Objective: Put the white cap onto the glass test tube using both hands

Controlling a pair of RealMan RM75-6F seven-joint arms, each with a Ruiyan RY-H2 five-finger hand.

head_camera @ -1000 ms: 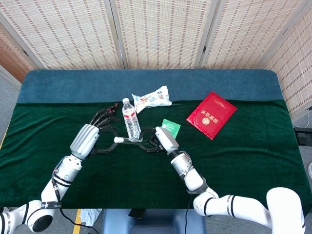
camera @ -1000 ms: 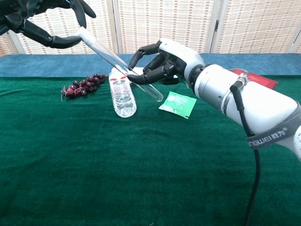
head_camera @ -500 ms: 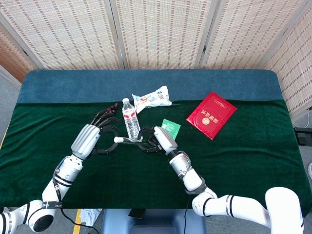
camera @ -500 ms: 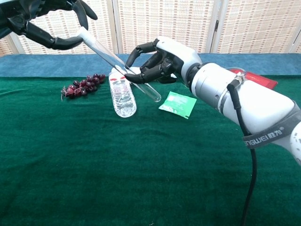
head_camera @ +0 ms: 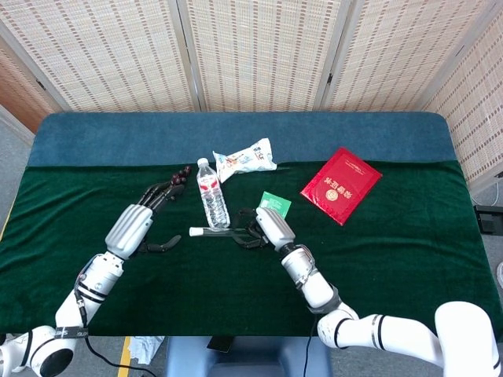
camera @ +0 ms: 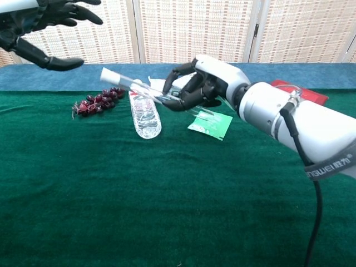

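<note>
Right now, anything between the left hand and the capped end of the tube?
Nothing visible. The left hand is open and apart from the test tube, which the right hand holds. The white cap sits on the tube's end, facing the left hand across open air.

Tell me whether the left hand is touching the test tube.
Apart. In the chest view the left hand is open, up and left of the capped end of the test tube, with background showing between them; only the right hand holds the tube.

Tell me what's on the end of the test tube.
A white cap sits on the test tube end farthest from the right hand. The other end sticks out past that hand's fingers.
</note>
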